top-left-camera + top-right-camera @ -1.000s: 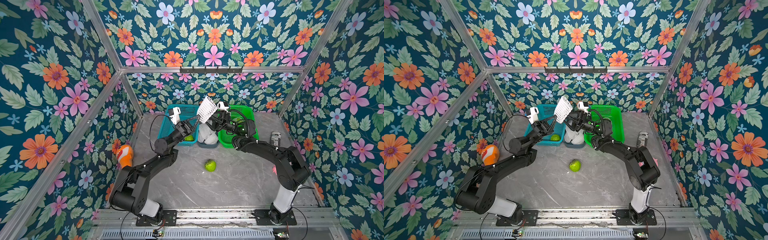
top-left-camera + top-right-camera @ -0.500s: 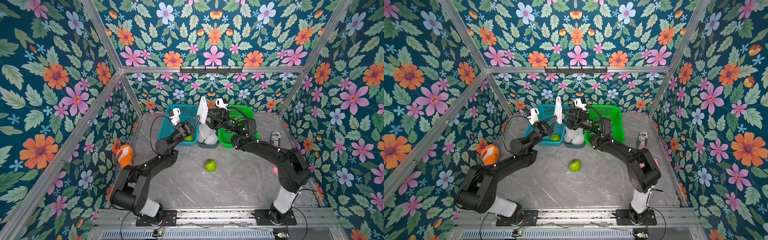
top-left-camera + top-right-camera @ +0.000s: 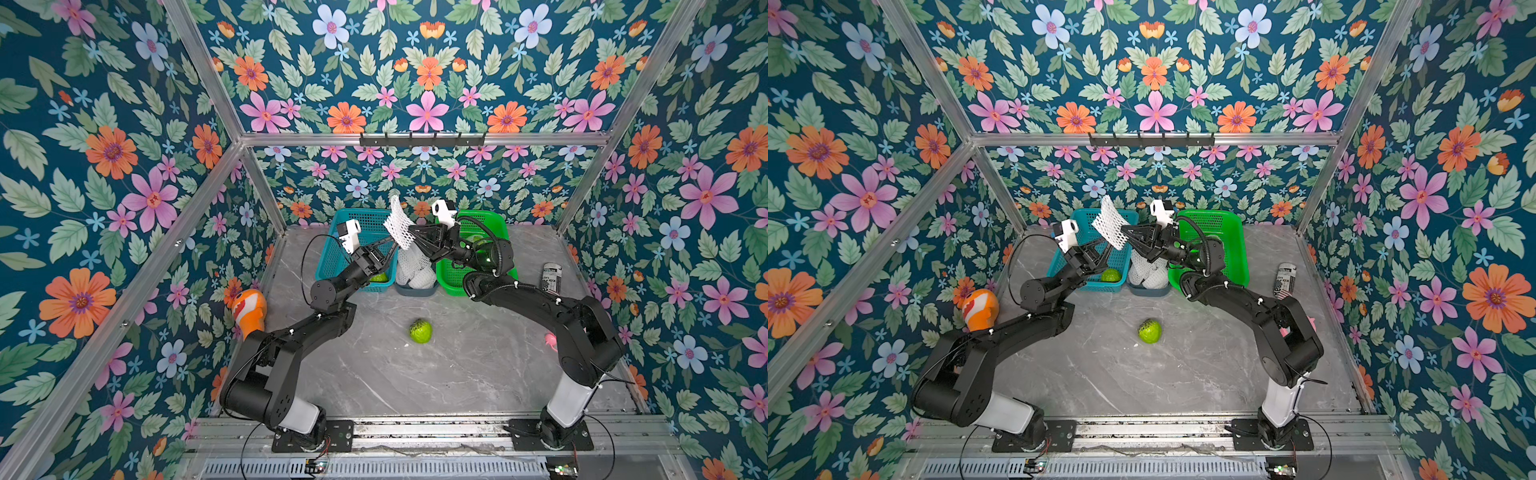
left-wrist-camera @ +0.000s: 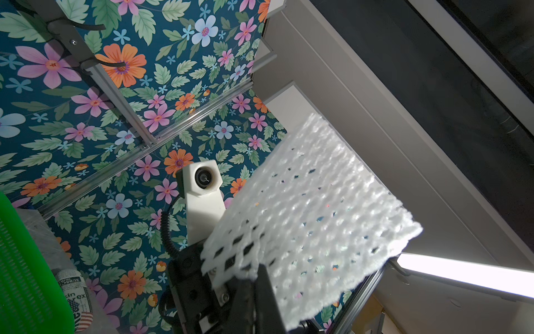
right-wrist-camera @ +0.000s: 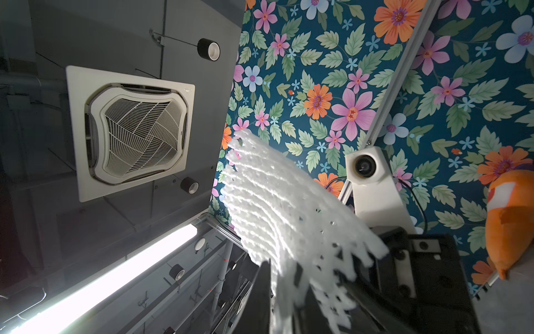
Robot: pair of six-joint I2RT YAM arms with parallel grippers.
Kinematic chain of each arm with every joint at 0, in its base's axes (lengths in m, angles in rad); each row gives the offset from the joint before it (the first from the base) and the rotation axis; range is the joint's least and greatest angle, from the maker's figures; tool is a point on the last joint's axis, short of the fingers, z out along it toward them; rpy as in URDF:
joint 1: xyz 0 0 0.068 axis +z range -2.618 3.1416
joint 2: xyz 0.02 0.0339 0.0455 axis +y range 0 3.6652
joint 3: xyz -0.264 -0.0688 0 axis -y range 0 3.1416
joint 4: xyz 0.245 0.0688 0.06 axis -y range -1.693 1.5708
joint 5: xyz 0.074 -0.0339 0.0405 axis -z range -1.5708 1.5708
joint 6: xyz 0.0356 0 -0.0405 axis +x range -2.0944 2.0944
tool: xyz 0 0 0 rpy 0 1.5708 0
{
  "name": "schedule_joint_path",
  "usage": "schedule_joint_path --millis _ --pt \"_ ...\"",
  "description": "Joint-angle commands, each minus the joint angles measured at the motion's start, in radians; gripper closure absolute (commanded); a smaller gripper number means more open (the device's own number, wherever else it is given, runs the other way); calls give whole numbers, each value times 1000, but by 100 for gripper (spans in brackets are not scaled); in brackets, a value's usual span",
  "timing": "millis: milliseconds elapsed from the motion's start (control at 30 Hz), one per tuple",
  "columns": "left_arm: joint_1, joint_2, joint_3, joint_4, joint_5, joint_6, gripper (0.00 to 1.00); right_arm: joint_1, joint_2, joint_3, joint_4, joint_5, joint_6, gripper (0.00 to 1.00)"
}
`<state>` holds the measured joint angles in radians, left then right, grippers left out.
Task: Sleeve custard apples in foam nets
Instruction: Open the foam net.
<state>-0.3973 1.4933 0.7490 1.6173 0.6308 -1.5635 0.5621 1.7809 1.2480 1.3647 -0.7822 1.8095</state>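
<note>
A white foam net [image 3: 398, 222] [image 3: 1109, 222] hangs in the air above the baskets, pinched at its lower edge from both sides. My left gripper [image 3: 392, 242] [image 3: 1110, 246] is shut on it from the left. My right gripper [image 3: 410, 237] [image 3: 1123, 235] is shut on it from the right. The wrist views show the net [image 4: 303, 217] [image 5: 274, 202] spreading out past the dark fingers. One custard apple [image 3: 420, 331] [image 3: 1150, 331] lies on the table's middle. Another custard apple [image 3: 379, 277] [image 3: 1111, 275] sits in the blue basket [image 3: 332, 262]. More foam nets [image 3: 415, 270] fill a small grey bin.
A green basket [image 3: 496, 222] stands right of the grey bin at the back. A printed can [image 3: 552, 279] lies at the right wall, with a small pink object [image 3: 550, 341] nearer the front. An orange clownfish toy [image 3: 249, 307] sits by the left wall.
The net, held by my left gripper, tipped over to the left. My right gripper shifted slightly left and closed on its lower edge.
</note>
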Motion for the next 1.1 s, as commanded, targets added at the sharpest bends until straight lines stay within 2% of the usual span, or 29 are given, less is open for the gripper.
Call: schedule_joint_path --millis 0,33,567,1067 --pt "1 -4 -3 104 32 14 100 -8 9 -11 60 -5 22 94" --pt "2 -5 -6 103 37 14 100 -12 9 -14 60 -12 16 100" --pt "-1 3 -135 104 122 42 100 -90 -27 -207 60 -144 -32 100" --pt "0 7 -162 103 142 58 100 -134 -34 -251 60 -169 -58 100"
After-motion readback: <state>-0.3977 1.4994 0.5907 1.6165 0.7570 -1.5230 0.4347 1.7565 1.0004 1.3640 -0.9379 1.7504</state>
